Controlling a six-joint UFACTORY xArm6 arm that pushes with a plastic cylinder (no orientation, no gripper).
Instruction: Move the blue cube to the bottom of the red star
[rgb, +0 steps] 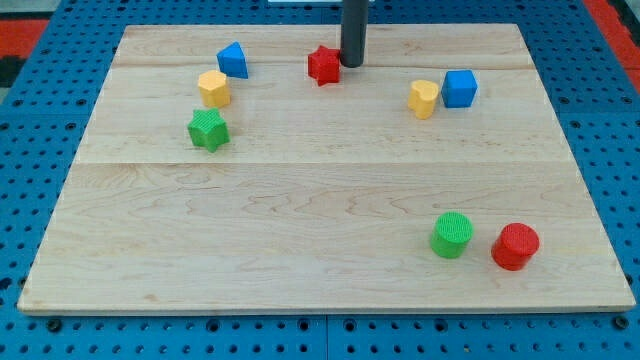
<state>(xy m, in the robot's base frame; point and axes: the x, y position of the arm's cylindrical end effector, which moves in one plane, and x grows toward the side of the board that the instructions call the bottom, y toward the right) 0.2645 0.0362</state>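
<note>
The blue cube (460, 88) sits at the board's upper right, close to a yellow heart-shaped block (424, 98) on its left. The red star (323, 65) lies near the top middle of the board. My tip (352, 64) stands just to the right of the red star, close to it or touching it, and well to the left of the blue cube.
A blue triangular block (233, 60), a yellow hexagonal block (214, 88) and a green star (208, 130) sit at the upper left. A green cylinder (452, 234) and a red cylinder (516, 246) sit at the lower right. The wooden board (300, 230) lies on a blue perforated base.
</note>
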